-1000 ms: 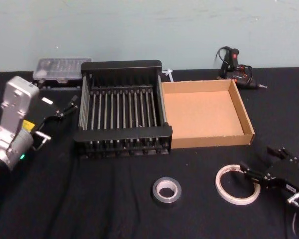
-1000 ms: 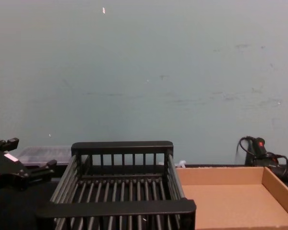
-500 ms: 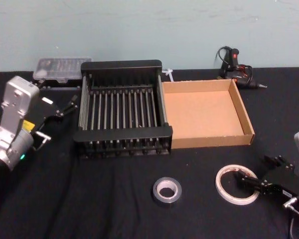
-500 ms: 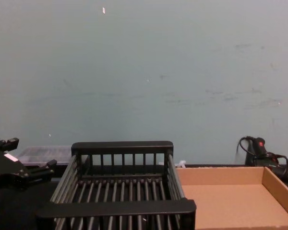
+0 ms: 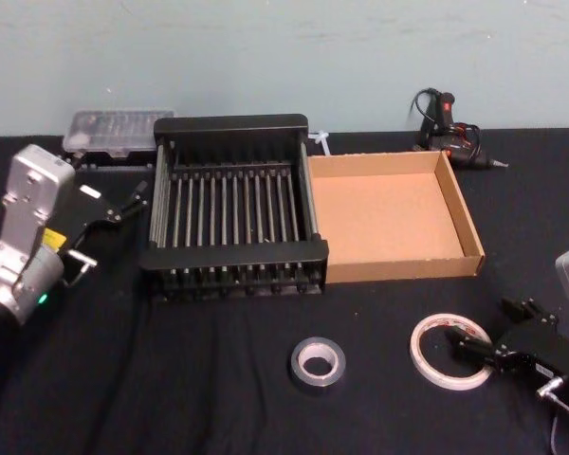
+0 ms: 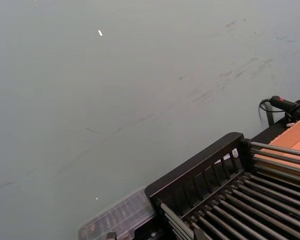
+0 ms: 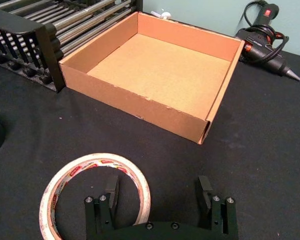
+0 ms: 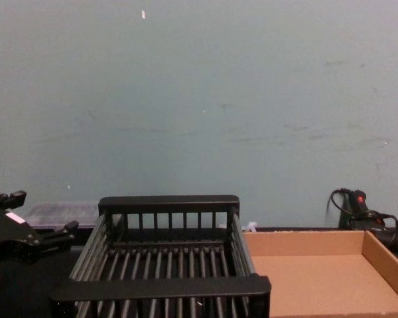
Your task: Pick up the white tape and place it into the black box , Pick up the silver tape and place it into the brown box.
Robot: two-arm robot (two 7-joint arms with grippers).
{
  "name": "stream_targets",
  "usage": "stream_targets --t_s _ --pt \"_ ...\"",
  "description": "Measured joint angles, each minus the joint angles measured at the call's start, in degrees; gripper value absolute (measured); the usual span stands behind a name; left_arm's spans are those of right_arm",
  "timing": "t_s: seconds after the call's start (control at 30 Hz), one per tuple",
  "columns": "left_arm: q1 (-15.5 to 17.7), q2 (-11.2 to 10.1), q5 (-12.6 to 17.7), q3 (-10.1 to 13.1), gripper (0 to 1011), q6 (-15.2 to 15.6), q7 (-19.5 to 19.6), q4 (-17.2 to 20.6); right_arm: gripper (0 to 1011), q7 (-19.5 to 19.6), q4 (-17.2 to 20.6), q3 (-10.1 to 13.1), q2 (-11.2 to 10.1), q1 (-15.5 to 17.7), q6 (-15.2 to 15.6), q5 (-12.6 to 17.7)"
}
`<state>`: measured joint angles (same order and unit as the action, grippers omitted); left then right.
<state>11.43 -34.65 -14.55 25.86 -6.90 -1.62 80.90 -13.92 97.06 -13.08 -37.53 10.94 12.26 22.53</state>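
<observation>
While the left gripper (image 5: pixel 123 202) sits parked beside the black box (image 5: pixel 229 125), the right gripper (image 7: pixel 156 193) has dropped over the white tape (image 5: pixel 452 353). Its jaws are spread wide and hold nothing; one finger (image 7: pixel 111 186) sits inside the roll's ring, the other outside (rim between them, not yet pinched). Silver tape (image 5: pixel 318 364) lies well off to the claw's left, untouched; the brown box (image 7: pixel 112 89) stands ahead, empty. Judgement: grasp is lined up, closing comes next.
</observation>
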Motion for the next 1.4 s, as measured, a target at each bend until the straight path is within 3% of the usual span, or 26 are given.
stream_targets --t_s 0.37,1.27,1.4 --pt "0.0 0.0 0.0 0.0 1001 0.0 0.0 0.0 1000 -0.36 -0.17 1.08 1.17 0.4 0.31 -1.3" --pt "0.0 0.0 0.0 0.0 1001 0.0 0.0 0.0 1000 -0.28 -0.15 0.83 0.91 0.29 0.23 -1.13" --pt "0.0 0.0 0.0 0.0 1001 0.0 0.0 0.0 952 -0.28 -0.15 0.79 0.89 0.29 0.23 -1.12"
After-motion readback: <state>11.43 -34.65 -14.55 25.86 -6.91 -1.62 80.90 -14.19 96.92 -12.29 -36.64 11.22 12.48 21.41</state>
